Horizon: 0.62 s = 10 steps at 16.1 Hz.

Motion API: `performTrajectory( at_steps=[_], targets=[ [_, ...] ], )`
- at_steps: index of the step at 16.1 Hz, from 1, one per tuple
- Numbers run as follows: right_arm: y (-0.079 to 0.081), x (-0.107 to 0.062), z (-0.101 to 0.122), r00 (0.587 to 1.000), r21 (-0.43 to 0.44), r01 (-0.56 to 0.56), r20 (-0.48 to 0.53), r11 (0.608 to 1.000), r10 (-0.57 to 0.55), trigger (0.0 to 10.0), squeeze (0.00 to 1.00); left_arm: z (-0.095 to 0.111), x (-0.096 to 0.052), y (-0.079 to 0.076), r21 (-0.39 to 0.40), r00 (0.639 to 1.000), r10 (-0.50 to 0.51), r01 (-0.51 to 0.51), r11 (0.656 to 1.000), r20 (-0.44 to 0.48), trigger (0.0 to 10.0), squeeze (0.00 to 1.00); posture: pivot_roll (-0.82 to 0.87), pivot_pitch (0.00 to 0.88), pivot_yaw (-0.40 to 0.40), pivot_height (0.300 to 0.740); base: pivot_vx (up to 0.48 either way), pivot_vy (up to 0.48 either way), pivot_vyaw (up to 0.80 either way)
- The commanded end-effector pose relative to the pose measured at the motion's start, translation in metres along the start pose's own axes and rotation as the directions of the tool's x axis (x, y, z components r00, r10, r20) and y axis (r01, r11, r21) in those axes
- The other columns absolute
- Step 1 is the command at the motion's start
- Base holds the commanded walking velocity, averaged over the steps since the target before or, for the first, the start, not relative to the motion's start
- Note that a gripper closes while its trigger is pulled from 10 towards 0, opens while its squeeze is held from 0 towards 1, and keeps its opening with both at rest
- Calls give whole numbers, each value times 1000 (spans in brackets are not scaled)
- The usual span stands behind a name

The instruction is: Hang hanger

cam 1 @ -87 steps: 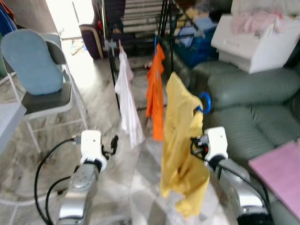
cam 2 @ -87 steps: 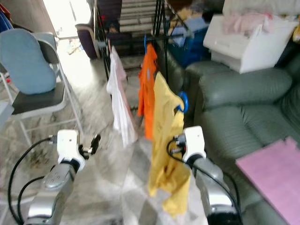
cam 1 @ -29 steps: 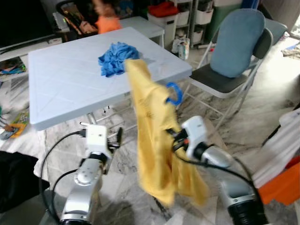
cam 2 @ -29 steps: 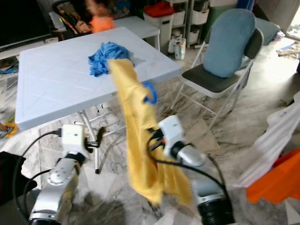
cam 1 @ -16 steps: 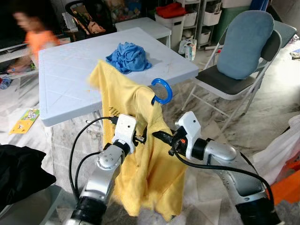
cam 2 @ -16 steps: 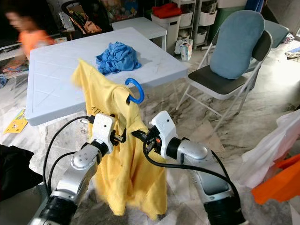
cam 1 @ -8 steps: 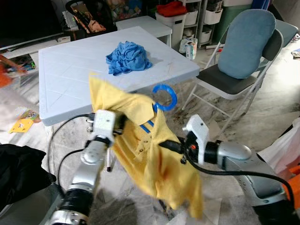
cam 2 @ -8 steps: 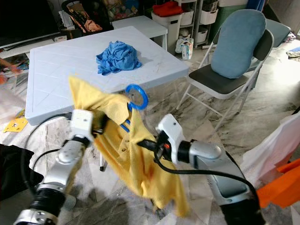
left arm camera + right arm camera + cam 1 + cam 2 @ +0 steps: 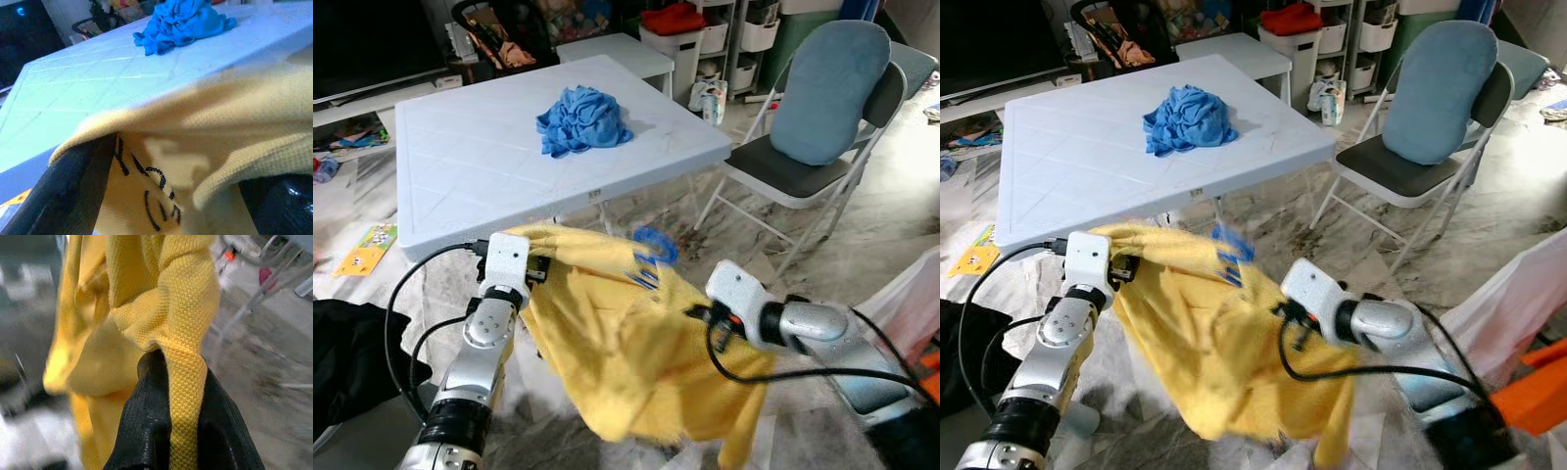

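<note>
Both the left hand (image 9: 540, 269) and right hand (image 9: 700, 318) are gripping the yellow shirt (image 9: 626, 362), which is hiding most of the blurred blue hanger (image 9: 651, 250) at 12 o'clock.

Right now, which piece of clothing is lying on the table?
The crumpled blue garment, alone on the white table. The yellow shirt is stretched between the left gripper and right gripper.

yellow shirt (image 9: 636, 362): 1 | blue hanger (image 9: 651, 250): 1 | folding chair (image 9: 803, 147): 1

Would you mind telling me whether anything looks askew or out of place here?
Yes. The yellow shirt is stretched sideways between the left gripper and right gripper, with its blue hanger tilted and half buried. A blue cloth lies crumpled on the white table.
</note>
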State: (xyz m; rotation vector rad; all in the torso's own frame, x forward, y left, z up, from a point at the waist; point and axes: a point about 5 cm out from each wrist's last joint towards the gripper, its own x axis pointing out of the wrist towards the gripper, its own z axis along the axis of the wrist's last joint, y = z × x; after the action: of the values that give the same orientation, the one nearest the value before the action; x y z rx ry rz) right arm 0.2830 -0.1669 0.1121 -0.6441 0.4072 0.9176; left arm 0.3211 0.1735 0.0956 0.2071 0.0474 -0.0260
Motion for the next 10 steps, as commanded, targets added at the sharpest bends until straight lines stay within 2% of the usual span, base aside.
performTrajectory(
  at_steps=[1, 6, 7, 8, 10],
  targets=[
    [-3, -3, -1, 1000, -58, -7, -16, 998, 6, 10000, 0, 9, 1, 10, -10, 999, 28, -28, 1000, 34, 10000, 0, -171, 0, 61, 740, 0, 0, 0],
    [-17, -37, -21, 989, -175, -131, -86, 976, 117, 10000, 0, 4, 5, 31, -130, 996, 85, -89, 987, -35, 10000, 0, -182, 0, 63, 740, 0, 0, 0],
    [-19, -48, -23, 980, -159, -183, -102, 970, 168, 10000, 0, 2, 5, 32, -153, 995, 84, -90, 984, -51, 10000, 0, -182, 0, 63, 740, 0, 0, 0],
    [-20, -59, -22, 970, -160, -236, -90, 959, 224, 10000, 0, 0, 6, 30, -184, 996, 64, -75, 980, -66, 10000, 0, -188, 0, 67, 740, 0, 0, 0],
    [-23, -72, -10, 959, -148, -282, -14, 948, 283, 10000, 0, -4, 5, 27, -194, 995, 29, -47, 980, -95, 10000, 0, -192, 0, 74, 740, 0, 0, 0]
  ],
)
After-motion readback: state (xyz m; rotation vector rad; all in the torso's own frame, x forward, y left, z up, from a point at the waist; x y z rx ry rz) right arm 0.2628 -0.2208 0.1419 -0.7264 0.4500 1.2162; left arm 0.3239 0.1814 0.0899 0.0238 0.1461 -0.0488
